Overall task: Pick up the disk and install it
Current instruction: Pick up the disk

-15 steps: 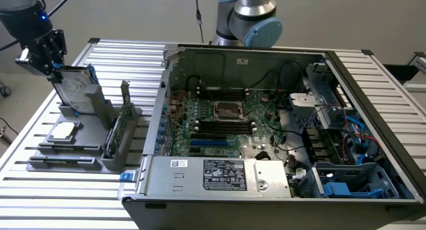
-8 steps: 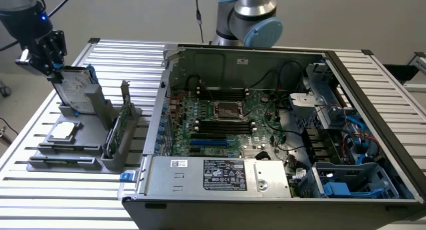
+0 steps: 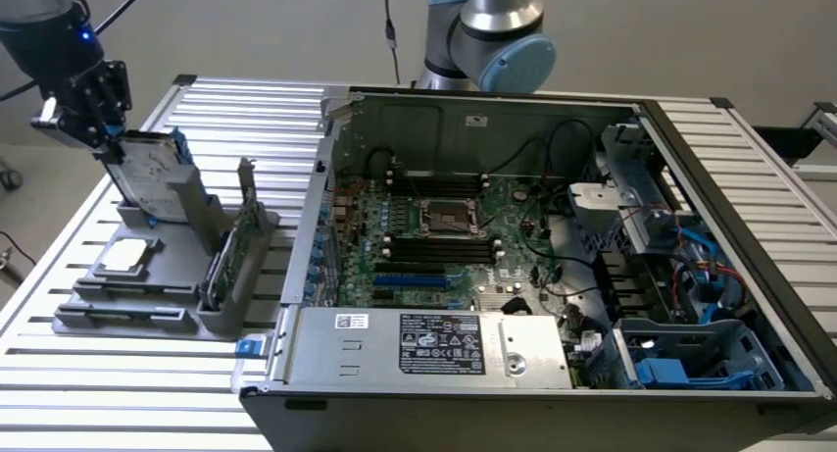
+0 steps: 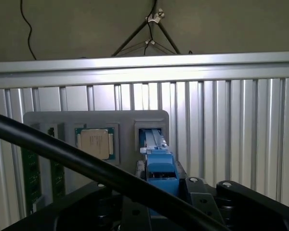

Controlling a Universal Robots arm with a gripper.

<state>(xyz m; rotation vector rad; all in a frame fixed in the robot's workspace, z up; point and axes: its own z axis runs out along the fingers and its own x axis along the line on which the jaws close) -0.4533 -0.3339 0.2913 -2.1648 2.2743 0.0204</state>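
Slats of pale metal make up the surface (image 3: 118, 393), and on it, at the left of the exterior view, sits a grey holder (image 3: 157, 313) with several slots. The disk (image 3: 152, 175) stands upright in the holder's rear slot, silver face and white label showing, with its blue carrier along one edge. The gripper (image 3: 110, 140) is down at the disk's top edge in the upper left of the frame, dark against the slats; it is closed on the disk. In the wrist view the carrier's blue edge (image 4: 159, 166) runs from the slot straight to the gripper's black body, and a thick black cable (image 4: 62, 155) crosses in front. A square silver CPU chip (image 3: 124, 256) lies flat in a recess of the holder near the disk, and a green circuit card (image 3: 225, 258) stands on edge in a slot just beside them. An open computer case (image 3: 471, 119) occupies the centre and right of the exterior view, its motherboard (image 3: 445, 251) exposed and a grey power supply (image 3: 432, 344) at the lower centre.
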